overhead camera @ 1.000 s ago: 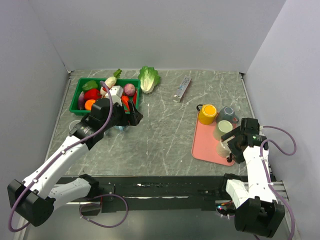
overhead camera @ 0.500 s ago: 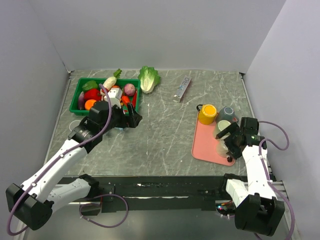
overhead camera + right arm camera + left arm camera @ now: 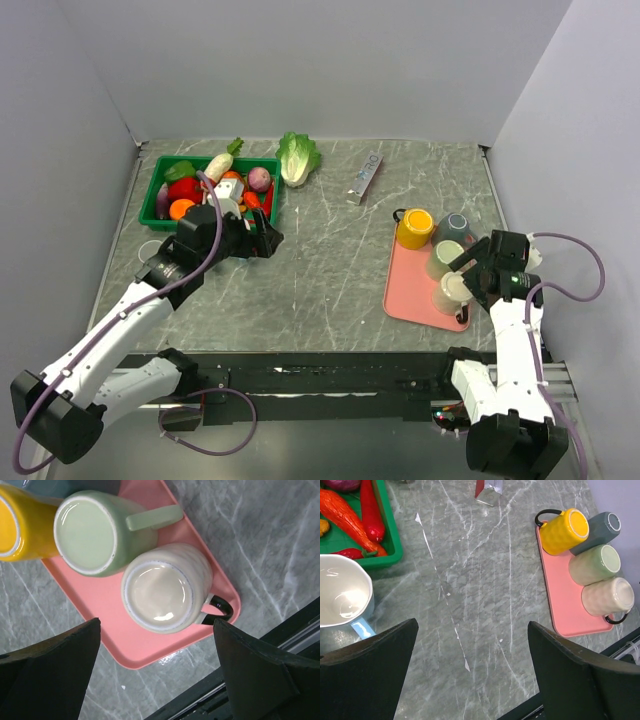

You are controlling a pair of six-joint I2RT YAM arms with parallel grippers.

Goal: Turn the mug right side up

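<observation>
Left gripper [image 3: 472, 625] hangs released, empty, beside the white mug [image 3: 342, 597], mouth-up on the desk by the green crate's [image 3: 390, 557] near corner, seemingly righted; right gripper [image 3: 157, 625], likewise released, hovers over the base-up cream mug [image 3: 165, 587] at the pink tray's [image 3: 107, 647] near edge, probably lining up a grasp.

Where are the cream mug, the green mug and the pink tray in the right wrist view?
cream mug [image 3: 159, 596]: right wrist view, centre of its upward-facing round end.
green mug [image 3: 85, 532]: right wrist view, centre of its upward-facing round end.
pink tray [image 3: 112, 627]: right wrist view, bare floor beside the cream mug.
</observation>
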